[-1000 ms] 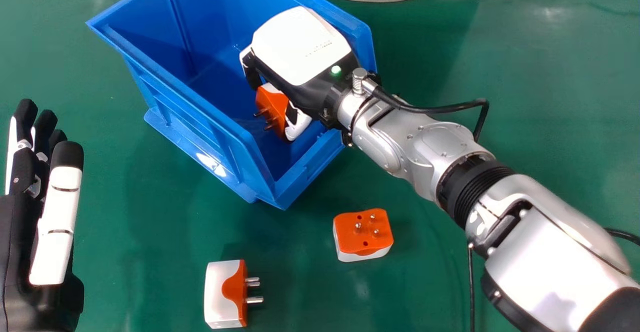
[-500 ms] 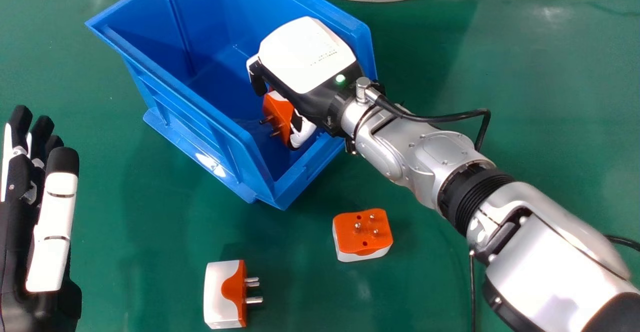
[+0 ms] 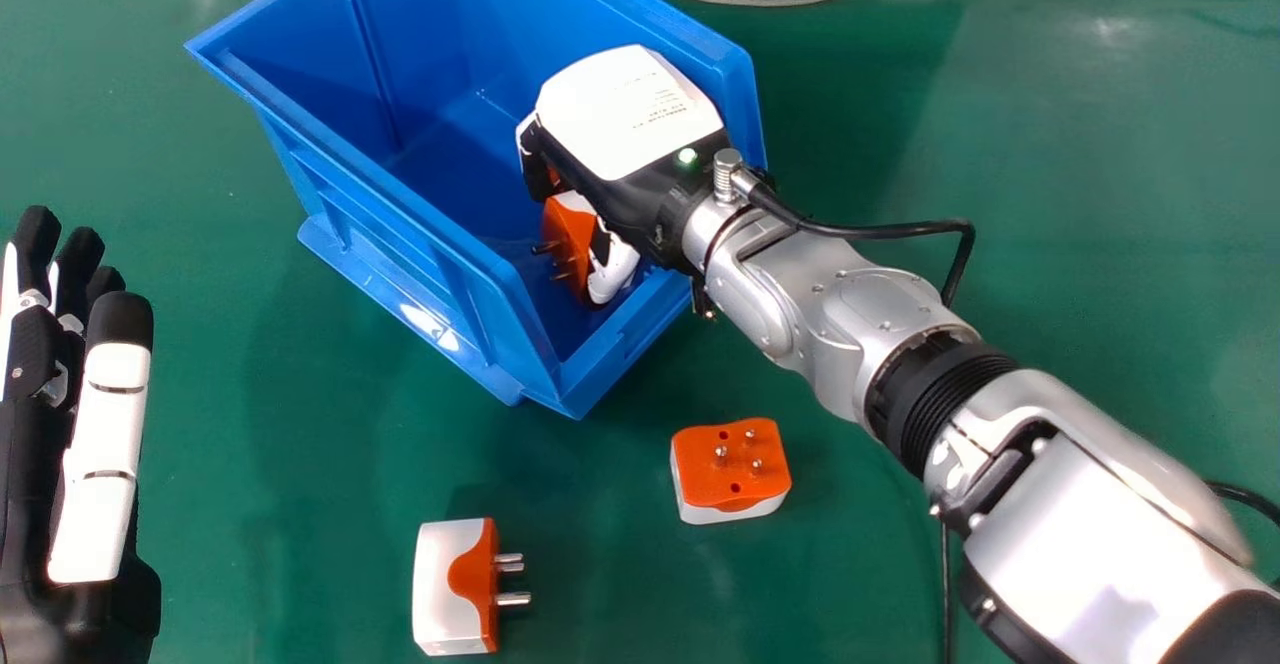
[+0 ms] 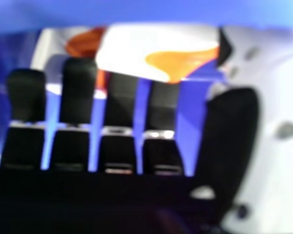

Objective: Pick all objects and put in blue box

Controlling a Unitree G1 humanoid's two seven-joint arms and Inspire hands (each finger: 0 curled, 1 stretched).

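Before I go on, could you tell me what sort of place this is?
Likely a robotics lab: a robot's right hand is in a blue box, and plugs lie on a green table.

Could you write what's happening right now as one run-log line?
right hand: in blue box, holding orange-and-white plug | in box: another plug | on green table: pins-up plug, sideways-pins plug | left hand: open

1. The right hand [image 3: 625, 114] hides part of the plug [image 3: 568, 234] it holds.
2. The head view's top edge crops the blue box [image 3: 400, 239].
3. Its left edge crops the left hand [image 3: 100, 464].
4. In the right hand view, a finger [image 4: 78, 92] partly covers another piece [image 4: 85, 43] (what kind, I can't tell).
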